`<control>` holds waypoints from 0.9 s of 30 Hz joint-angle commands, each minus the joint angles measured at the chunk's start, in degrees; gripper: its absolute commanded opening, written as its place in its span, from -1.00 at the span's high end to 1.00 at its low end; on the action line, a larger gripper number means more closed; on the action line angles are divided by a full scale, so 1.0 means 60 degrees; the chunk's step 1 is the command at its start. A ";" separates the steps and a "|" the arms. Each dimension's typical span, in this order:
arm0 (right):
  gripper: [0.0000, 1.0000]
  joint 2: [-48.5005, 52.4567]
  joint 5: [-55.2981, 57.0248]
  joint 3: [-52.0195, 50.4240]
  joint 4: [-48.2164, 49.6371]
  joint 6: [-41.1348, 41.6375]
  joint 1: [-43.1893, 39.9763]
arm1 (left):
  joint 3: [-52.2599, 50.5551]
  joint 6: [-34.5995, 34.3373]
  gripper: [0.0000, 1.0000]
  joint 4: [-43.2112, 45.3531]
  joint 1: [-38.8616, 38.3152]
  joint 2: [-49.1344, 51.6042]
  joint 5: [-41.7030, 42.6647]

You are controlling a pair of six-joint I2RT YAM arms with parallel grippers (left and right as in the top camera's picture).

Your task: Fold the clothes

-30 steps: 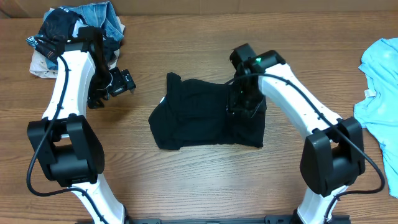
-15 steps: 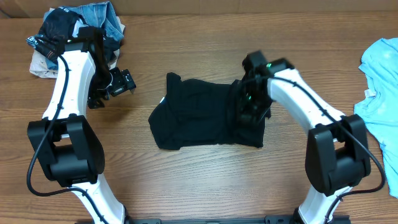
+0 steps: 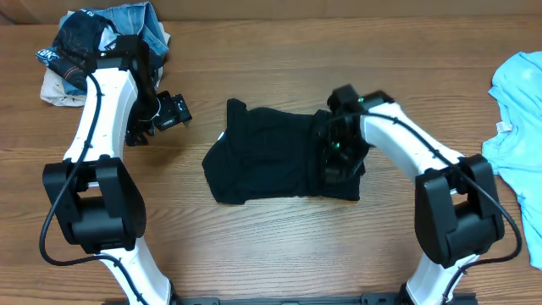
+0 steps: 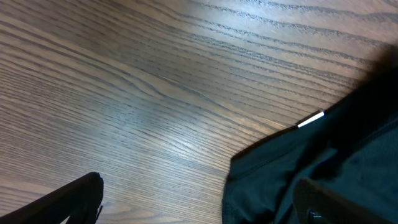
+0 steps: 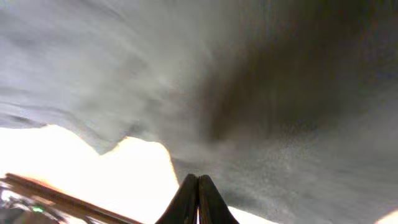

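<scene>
Bare wood runs along the near edge of the table [image 3: 254,246] and along the middle of the far edge. The black shirt [image 3: 271,157] covers the centre, and the right claw [image 3: 337,159] and its arm sit low over its right part. A pile of clothes [image 3: 93,42] fills the far left corner. The left claw [image 3: 175,110] hangs between pile and shirt. A light blue T-shirt [image 3: 517,119] covers the right edge.

Wood-grain table [image 3: 271,254]; tan strip [image 3: 339,7] behind, perhaps cardboard.

Count on bench: black shirt [image 3: 271,157] ×1; light blue T-shirt [image 3: 517,127] ×1; heap of mixed garments [image 3: 76,42] ×1, pieces not separable. Arms ×2: left arm [image 3: 97,110], right arm [image 3: 415,144].
</scene>
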 commanded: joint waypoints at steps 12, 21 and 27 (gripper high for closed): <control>0.82 0.0233 -0.2554 0.1672 0.2288 -0.0812 -0.1348 | 0.0044 0.0044 -1.00 0.0000 -0.0080 0.0026 0.0062; 0.67 0.2342 -0.3650 0.1672 0.3559 -0.0769 -0.1351 | 0.0044 0.0047 -1.00 -0.0073 -0.0080 0.0026 0.0062; 0.68 0.3078 -0.3843 0.1672 0.4036 -0.0896 -0.1534 | 0.0044 0.0091 -1.00 -0.0091 -0.0080 0.0026 0.0062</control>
